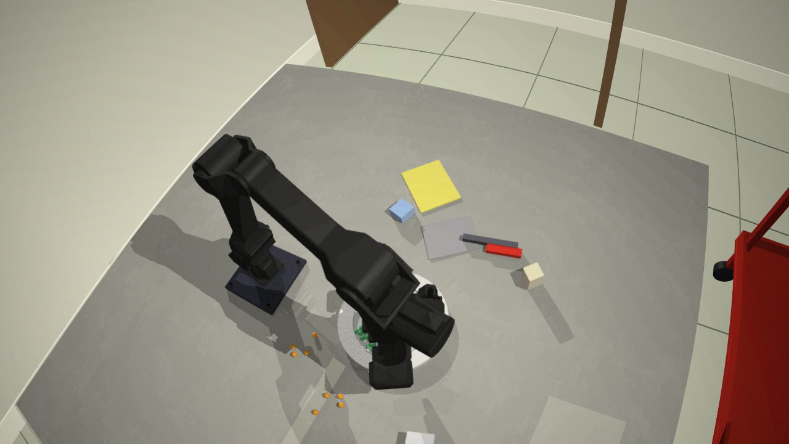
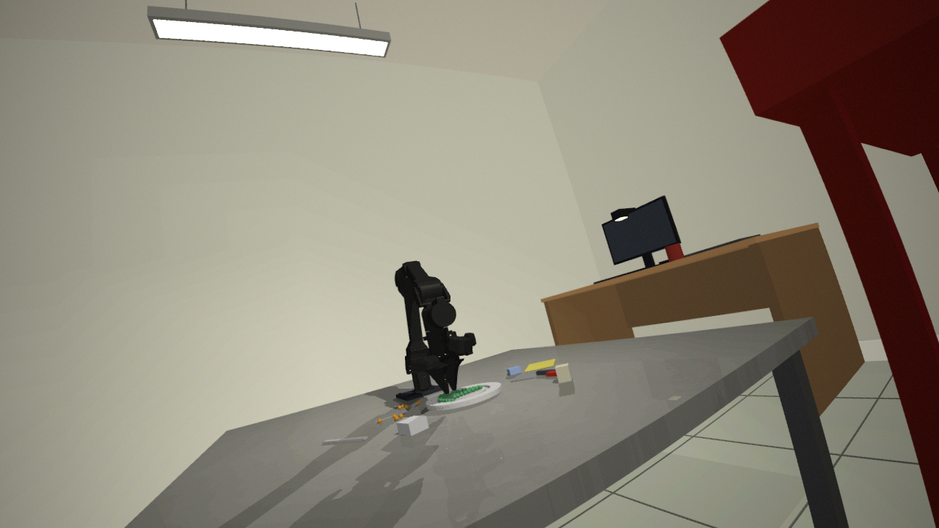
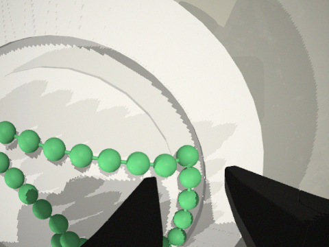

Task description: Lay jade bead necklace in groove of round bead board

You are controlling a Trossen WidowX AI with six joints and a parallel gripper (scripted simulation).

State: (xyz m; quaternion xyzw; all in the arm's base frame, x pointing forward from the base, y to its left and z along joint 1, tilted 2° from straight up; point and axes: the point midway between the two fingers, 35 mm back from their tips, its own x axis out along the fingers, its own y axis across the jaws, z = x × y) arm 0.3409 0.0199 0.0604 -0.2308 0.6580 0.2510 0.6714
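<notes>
The white round bead board (image 1: 346,345) (image 2: 471,402) (image 3: 223,86) lies flat under the arm. The jade necklace (image 1: 361,333) (image 2: 467,391) (image 3: 109,160) lies on it as a loose green loop. In the wrist view, one stretch bends sharply at the groove's outer wall and runs down along it; another cuts straight across the inside, and more beads run diagonally at lower left. My gripper (image 2: 451,391) (image 3: 191,182) is open, low over the board. Its fingers stand apart on either side of the stretch along the wall. The arm hides the fingertips in the top view.
Several orange beads (image 1: 326,395) (image 2: 396,417) lie beside the board. A white block (image 1: 420,438) (image 2: 412,425) is near it. Beyond are a blue cube (image 1: 402,210), yellow square (image 1: 431,185), grey square (image 1: 447,237), dark bar (image 1: 489,240), red bar (image 1: 503,251) and cream block (image 1: 532,275).
</notes>
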